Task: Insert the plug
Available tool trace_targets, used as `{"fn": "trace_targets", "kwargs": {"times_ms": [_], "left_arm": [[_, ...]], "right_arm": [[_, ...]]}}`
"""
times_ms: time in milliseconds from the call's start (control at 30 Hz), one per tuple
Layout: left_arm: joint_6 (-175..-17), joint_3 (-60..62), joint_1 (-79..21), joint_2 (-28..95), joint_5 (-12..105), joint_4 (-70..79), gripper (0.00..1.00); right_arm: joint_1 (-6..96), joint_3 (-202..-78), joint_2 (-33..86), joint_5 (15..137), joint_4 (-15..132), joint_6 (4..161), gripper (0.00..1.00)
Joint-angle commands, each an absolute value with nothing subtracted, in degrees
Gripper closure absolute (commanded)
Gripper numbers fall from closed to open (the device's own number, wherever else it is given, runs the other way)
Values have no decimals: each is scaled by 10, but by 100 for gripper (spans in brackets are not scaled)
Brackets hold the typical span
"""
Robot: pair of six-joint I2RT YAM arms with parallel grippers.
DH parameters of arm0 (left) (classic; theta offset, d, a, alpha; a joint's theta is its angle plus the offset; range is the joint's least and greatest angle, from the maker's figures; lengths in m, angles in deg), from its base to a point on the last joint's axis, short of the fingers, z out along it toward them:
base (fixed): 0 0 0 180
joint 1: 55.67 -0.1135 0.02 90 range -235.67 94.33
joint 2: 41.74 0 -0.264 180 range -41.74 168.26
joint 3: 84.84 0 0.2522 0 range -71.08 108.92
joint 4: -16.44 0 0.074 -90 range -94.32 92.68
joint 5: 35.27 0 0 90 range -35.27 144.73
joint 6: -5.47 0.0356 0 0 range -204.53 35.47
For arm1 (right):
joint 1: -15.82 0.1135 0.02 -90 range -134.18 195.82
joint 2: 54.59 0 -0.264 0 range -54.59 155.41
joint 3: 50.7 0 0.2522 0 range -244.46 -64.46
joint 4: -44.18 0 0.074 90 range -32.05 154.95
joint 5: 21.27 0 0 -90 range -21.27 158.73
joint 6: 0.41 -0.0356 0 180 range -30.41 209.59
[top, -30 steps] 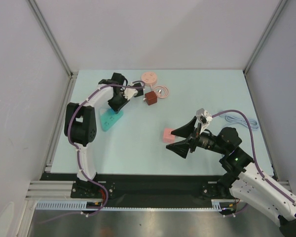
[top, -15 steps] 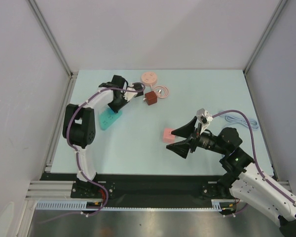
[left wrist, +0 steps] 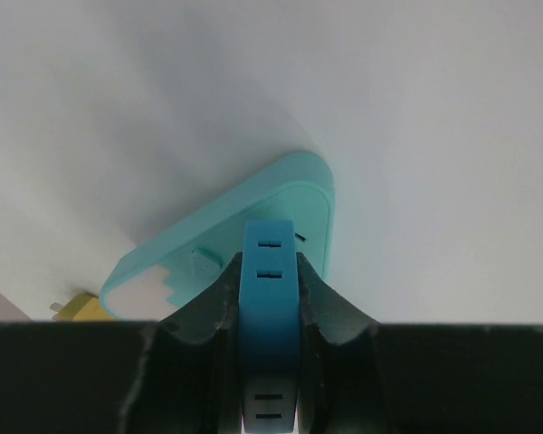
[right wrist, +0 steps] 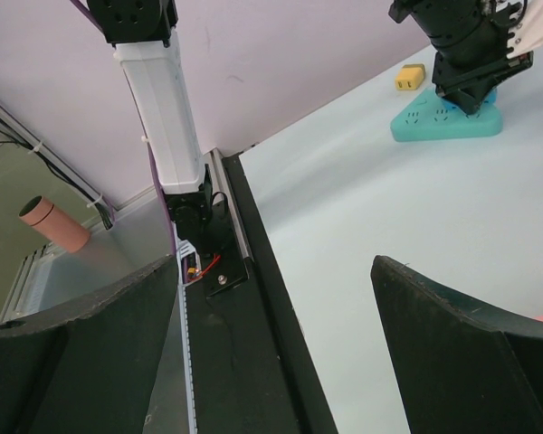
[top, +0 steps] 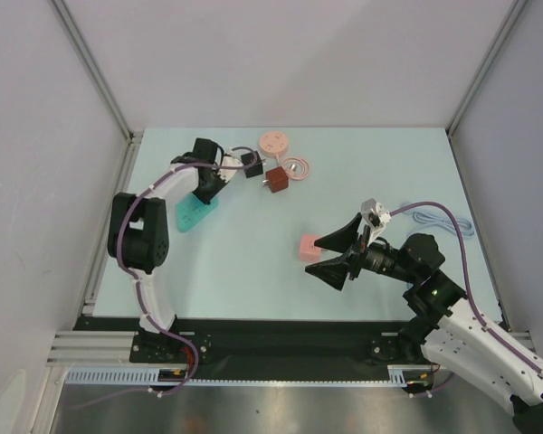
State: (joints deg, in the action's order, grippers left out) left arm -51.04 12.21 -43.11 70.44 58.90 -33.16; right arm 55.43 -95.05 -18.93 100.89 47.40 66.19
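Observation:
My left gripper (top: 203,192) points down over the far end of a teal socket strip (top: 190,217) at the back left. In the left wrist view the gripper (left wrist: 269,264) is shut on a blue plug (left wrist: 269,294) whose tip is at the strip's top face (left wrist: 290,194); I cannot tell whether it touches. My right gripper (top: 331,258) is open and empty, next to a pink block (top: 309,247). In the right wrist view the right gripper (right wrist: 276,264) holds nothing, and the strip (right wrist: 448,119) lies far off.
A brown cube (top: 275,179), a pink disc (top: 273,141), a pink coil (top: 298,167) and a small black piece (top: 251,165) lie at the back. A pale cable (top: 443,220) lies at the right. A yellow item (right wrist: 410,77) sits by the strip.
My left gripper and the teal strip under it have shifted a little to the left. The right arm has not moved.

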Motion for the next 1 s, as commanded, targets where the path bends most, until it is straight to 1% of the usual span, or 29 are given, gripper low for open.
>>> {"fn": "trace_targets", "kwargs": {"times_ms": [0,133,300,633,800,967], "left_arm": [[-503,100,-470,733,553,-356,100],[-484,101,-492,746,501,-370,100],[-464,91,-506,773,482,-372,100],[-474,85,-487,794,537,-364,100],[-489,97,-484,815,546,-369,100],[-494,91,-484,818,532,-361,100]], "right_arm": [[553,-968,-193,1015,462,668,6],[553,-968,-189,1014,461,668,6],[553,-966,-185,1015,458,666,6],[553,-962,-184,1014,457,665,6],[552,-962,-193,1010,468,670,6],[550,-962,-201,1007,473,671,6]]}}
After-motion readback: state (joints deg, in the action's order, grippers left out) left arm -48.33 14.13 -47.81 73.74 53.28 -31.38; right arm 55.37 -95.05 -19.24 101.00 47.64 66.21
